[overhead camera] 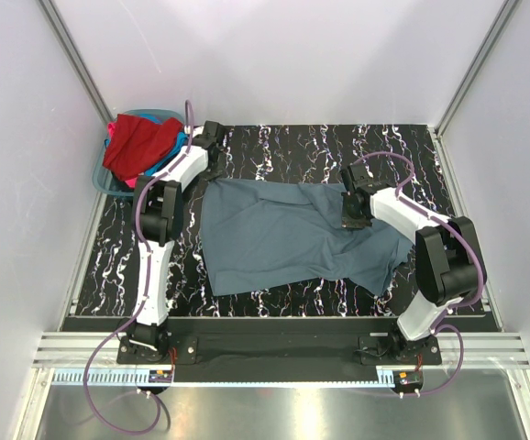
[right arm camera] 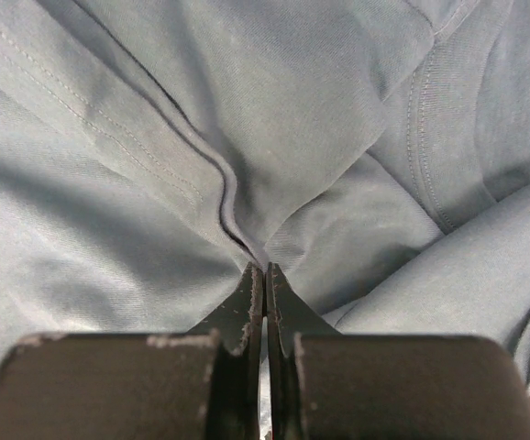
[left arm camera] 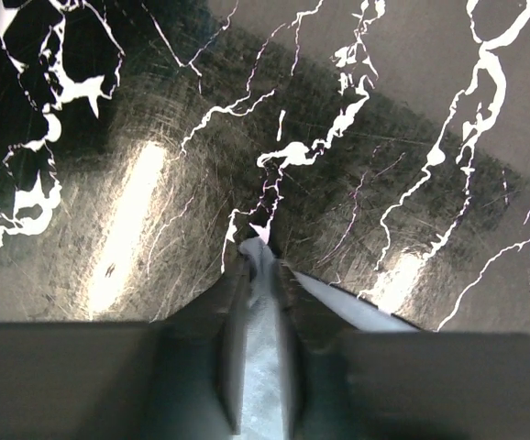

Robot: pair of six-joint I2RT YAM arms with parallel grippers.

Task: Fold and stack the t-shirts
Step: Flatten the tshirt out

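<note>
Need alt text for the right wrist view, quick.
The right gripper, fingers closed, pinches a fold of the grey-blue t-shirt. Rumpled cloth with stitched seams fills almost the whole frame.

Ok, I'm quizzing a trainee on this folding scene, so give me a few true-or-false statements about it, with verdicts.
1. The grey shirt lies spread on the table. True.
2. The right tool is shut on a pinch of that shirt. True.
3. The left tool is over the middle of the shirt. False: it is at the shirt's far corner, near the basket.
4. The basket is empty. False: a red shirt lies heaped in it.
</note>
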